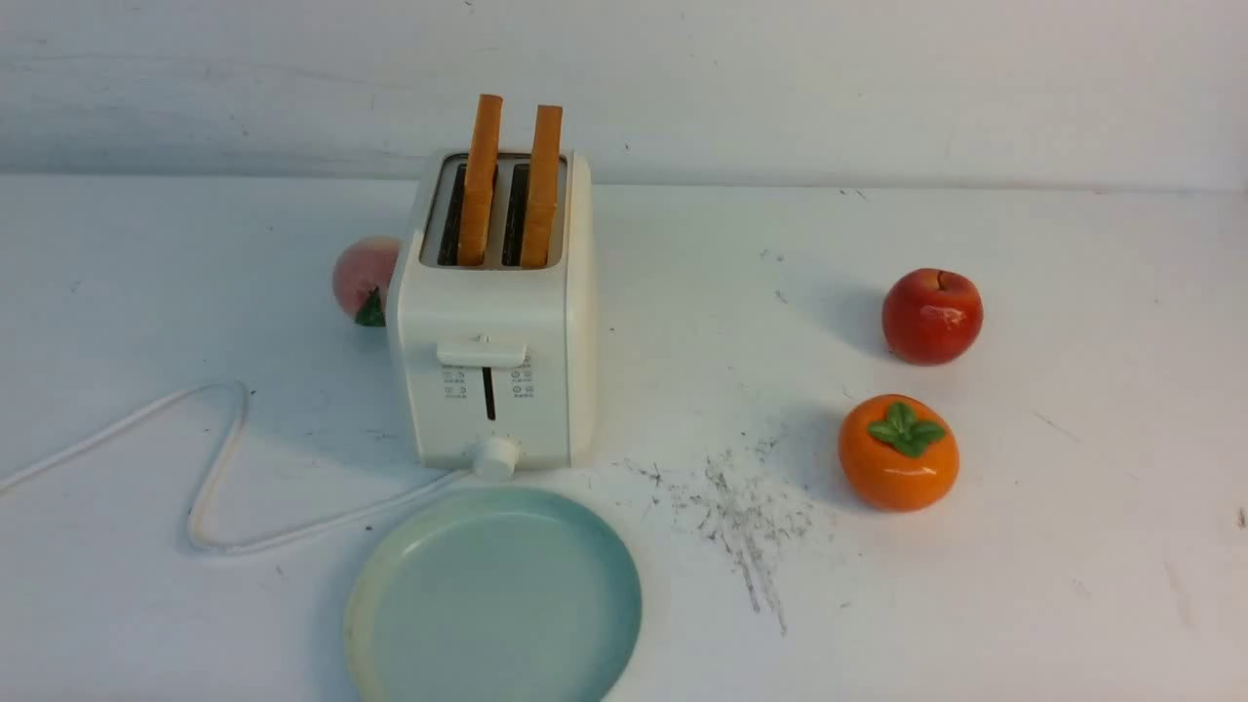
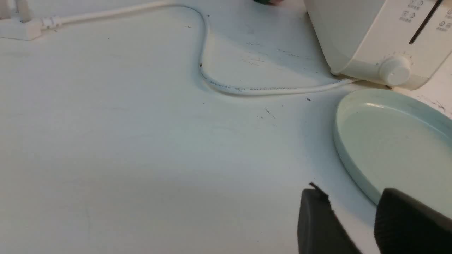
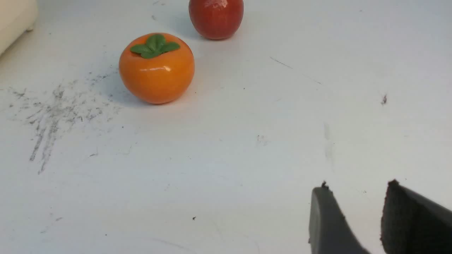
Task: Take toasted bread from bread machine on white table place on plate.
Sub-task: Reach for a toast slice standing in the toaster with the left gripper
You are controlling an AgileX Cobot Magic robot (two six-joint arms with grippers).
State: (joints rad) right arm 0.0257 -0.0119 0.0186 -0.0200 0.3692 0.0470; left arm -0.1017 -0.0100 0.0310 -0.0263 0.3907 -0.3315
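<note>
Two toast slices (image 1: 480, 180) stand upright in the toaster (image 1: 487, 380), left of centre on the worktop (image 1: 1024, 604), thin edges toward me, faces running near to far. The plate (image 1: 492, 595) lies empty just nearer. My left hand (image 2: 348, 197), open and empty, looks closer, beside the plate. My right hand (image 3: 356, 190), also open, hangs off right.

Jaws apart on left gripper (image 2: 349, 197) and right gripper (image 3: 356, 192)
</note>
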